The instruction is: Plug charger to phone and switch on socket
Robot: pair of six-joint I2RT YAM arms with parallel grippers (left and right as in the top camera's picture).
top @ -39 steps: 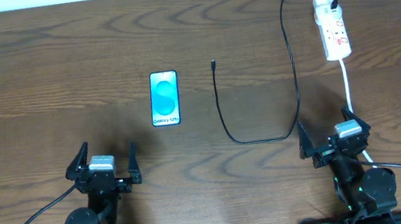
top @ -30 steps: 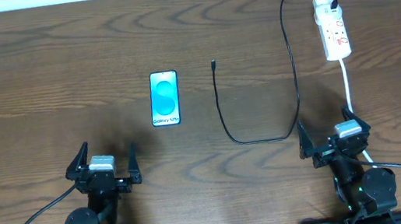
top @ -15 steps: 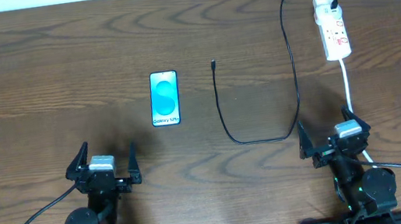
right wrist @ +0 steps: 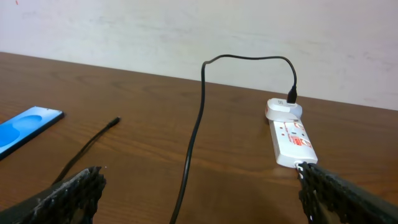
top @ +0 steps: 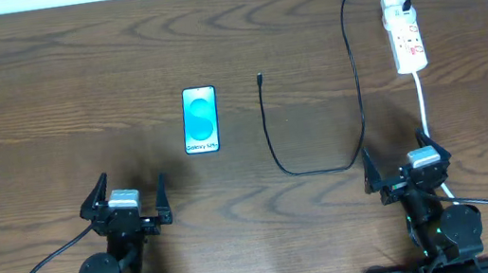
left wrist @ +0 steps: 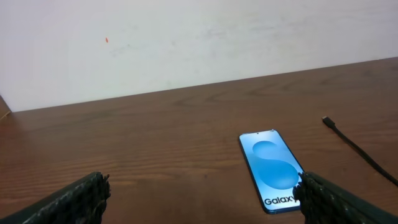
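Observation:
The phone (top: 201, 119) lies flat, cyan screen up, left of centre; it also shows in the left wrist view (left wrist: 271, 170) and at the right wrist view's left edge (right wrist: 28, 127). The charger cable (top: 357, 92) runs from its plug in the socket (top: 405, 33) down, curves, and rises to its connector tip (top: 258, 79), which lies loose right of the phone. The tip shows in the left wrist view (left wrist: 326, 119) and right wrist view (right wrist: 115, 121), with the socket (right wrist: 290, 135). My left gripper (top: 127, 199) is open and empty near the front edge. My right gripper (top: 404, 160) is open and empty.
The socket's white cord (top: 424, 106) runs down toward my right arm. A pale wall (left wrist: 186, 37) stands behind the table's far edge. The dark wooden table (top: 57, 96) bears nothing else.

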